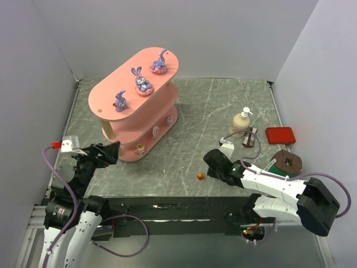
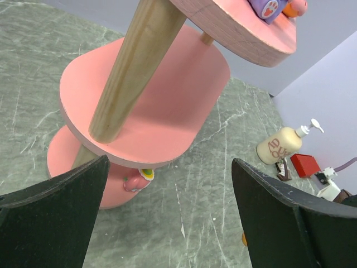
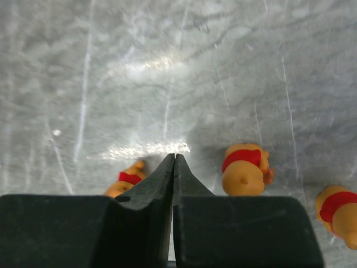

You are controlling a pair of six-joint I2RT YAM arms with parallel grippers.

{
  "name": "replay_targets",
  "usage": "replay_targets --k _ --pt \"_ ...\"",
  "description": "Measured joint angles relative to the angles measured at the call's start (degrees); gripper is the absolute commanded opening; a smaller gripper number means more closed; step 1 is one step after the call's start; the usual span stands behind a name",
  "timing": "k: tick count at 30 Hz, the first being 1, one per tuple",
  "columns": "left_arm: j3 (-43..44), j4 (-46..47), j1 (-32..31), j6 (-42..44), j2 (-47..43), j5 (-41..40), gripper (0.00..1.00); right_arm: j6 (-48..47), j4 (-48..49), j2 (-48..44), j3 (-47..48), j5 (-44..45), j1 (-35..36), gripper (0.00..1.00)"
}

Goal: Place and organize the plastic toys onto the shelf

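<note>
The pink three-tier shelf (image 1: 134, 72) stands at the back left. Three purple bunnies (image 1: 143, 81) sit on its top board, and small pink-and-white toys (image 1: 155, 131) sit on the bottom board. My left gripper (image 1: 113, 152) hangs open beside the shelf's near end, nothing between its fingers; its wrist view shows the shelf (image 2: 156, 106) and one toy (image 2: 136, 180) on the bottom board. My right gripper (image 3: 174, 159) is shut and empty, tips low over the table. Orange toys lie on both sides of it: one right (image 3: 244, 170), one left (image 3: 127, 181), another far right (image 3: 339, 212). From above, only one orange toy (image 1: 199, 176) shows beside the right gripper (image 1: 211, 166).
A cream pump bottle (image 1: 242, 121), a small dark packet (image 1: 249, 138), a flat red box (image 1: 279, 134) and a brown round object (image 1: 287, 161) sit at the right. White walls close in the table on three sides.
</note>
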Motion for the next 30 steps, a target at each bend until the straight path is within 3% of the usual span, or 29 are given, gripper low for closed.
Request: replay_targets --k 12,30 --pt "0.00 -0.02 0.00 0.00 -0.24 0.00 0.97 0.48 6.71 6.91 -2.10 -3.13 0.44 0.02" --pt "0.00 0.00 0.00 -0.02 -0.37 -0.02 0.96 5.40 14.27 4.63 -6.49 -4.13 5.01 0.03"
